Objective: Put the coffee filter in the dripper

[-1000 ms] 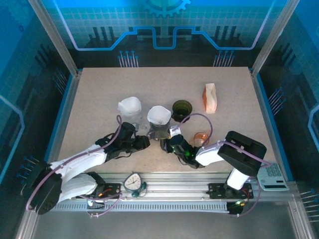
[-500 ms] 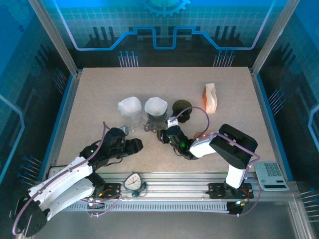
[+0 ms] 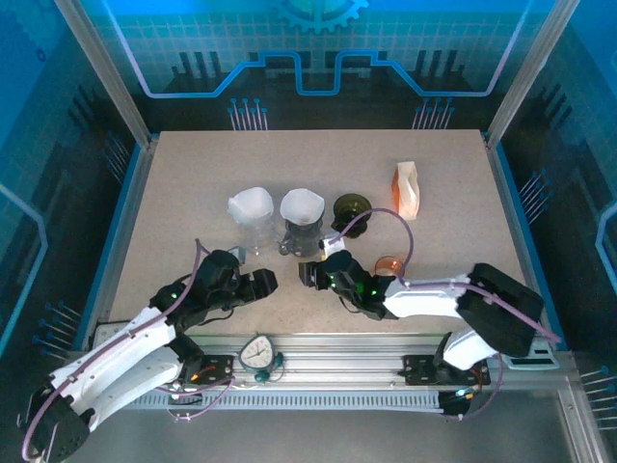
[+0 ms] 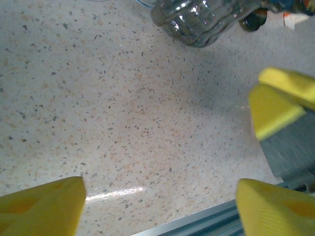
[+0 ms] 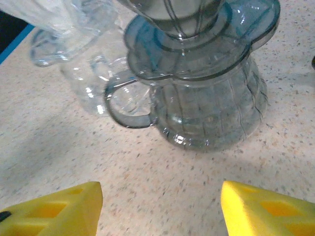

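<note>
Top external: coffee filter (image 3: 302, 205) sits cone-open in dripper (image 3: 303, 230) on glass server (image 3: 301, 247), mid-table, beside spare clear dripper (image 3: 250, 210). Left gripper (image 3: 267, 282) and right gripper (image 3: 307, 274) near, not touching it. Judgement: placement looks done; retreat low and straight, no sideways sweep.

Left wrist: jaws spread wide, nothing between.

Right wrist: jaws wide, empty. Server handle (image 5: 125, 105) faces fingers (image 5: 268, 206); snag risk, so back off before turning.

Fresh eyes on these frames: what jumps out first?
Two white paper cones stand side by side mid-table, the left cone and the right cone, each on clear glassware. Just in front of them, the left gripper and the right gripper are open and empty.
</note>
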